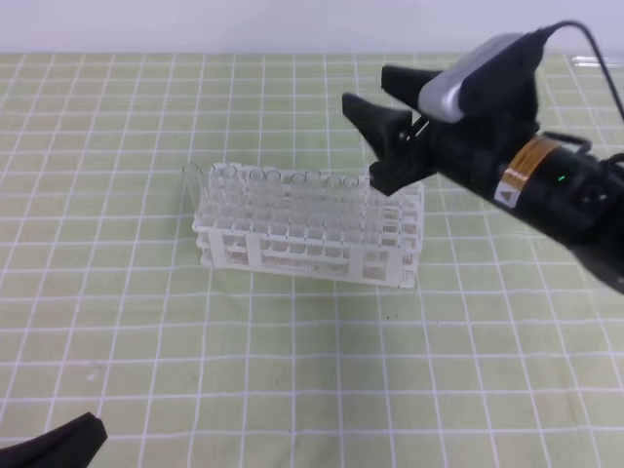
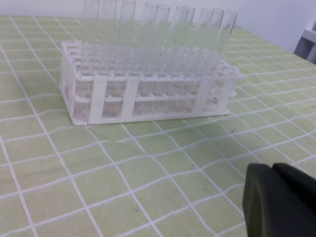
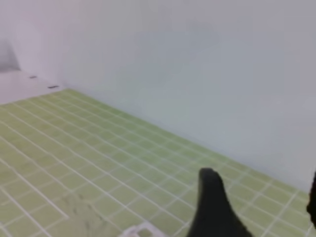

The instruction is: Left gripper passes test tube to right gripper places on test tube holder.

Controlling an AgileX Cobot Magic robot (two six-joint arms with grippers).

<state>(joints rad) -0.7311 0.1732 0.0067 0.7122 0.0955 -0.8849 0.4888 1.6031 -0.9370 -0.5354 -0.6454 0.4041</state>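
White plastic grid test tube holder stands mid-desk on green checked desk mat, front side lined with upright clear glass tubes. Which one is task's test tube: cannot tell. Black two-fingered right pincer hangs above holder's right end, fingers spread, nothing between them. Black left pincer low at desk's near-left corner, clenched, empty.
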